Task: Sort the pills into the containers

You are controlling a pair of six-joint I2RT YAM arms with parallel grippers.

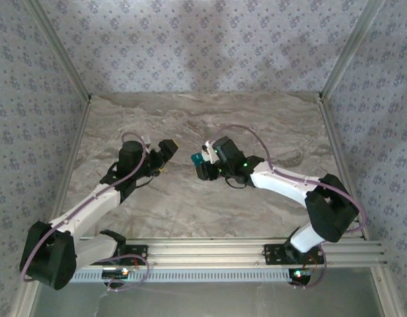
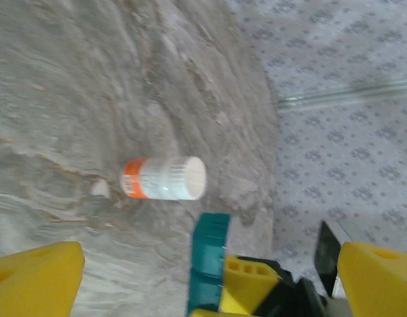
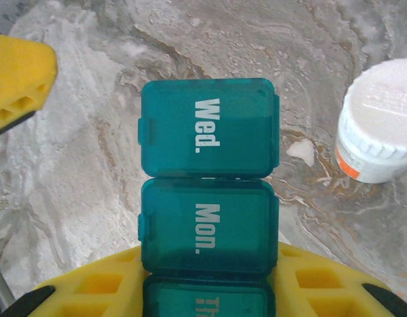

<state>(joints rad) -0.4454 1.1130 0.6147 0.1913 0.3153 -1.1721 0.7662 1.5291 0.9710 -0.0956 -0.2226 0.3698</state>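
Right gripper (image 1: 205, 165) clamped on one end of the containers (image 3: 209, 129): a glossy teal plastic strip with square, round-cornered lids, all closed, lettered "Wed." and "Mon." in white. Strip held near the middle of the counter (image 1: 190, 112), a grey marbled surface, between the two arms. Left gripper (image 1: 167, 150) spread wide, blocky yellow fingers (image 2: 35, 277), nothing in them. White cylindrical bottle (image 3: 378, 122), orange band, ridged cap, near the strip
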